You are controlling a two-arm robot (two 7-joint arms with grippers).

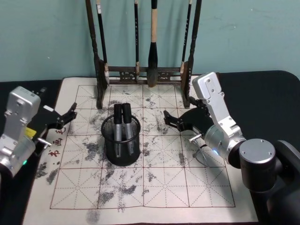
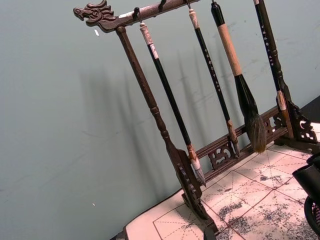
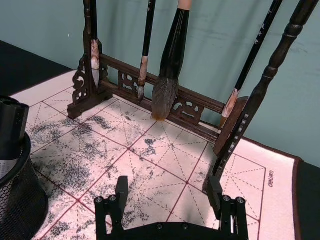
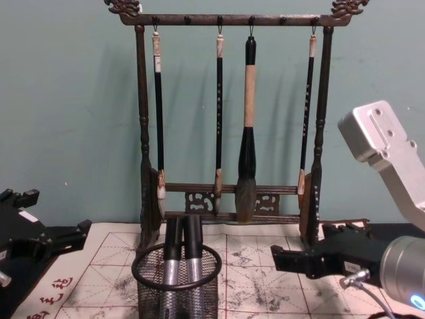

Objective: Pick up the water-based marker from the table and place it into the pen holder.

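Head view has two markers (image 1: pixel 123 126) already standing upright in the pen holder (image 1: pixel 121 140), just left of the right gripper (image 1: pixel 174 121), whose fingers are apart and empty.

left arm: silver-grey boxy casing, small green light low on it, yellow label | left gripper (image 1: pixel 69 114): black fingers | right arm: silver-grey link with screws, brushed-metal cylinder, round grey cap on dark joint, thin grey cable | right gripper (image 1: pixel 169 118): black fingers, black base with bolts
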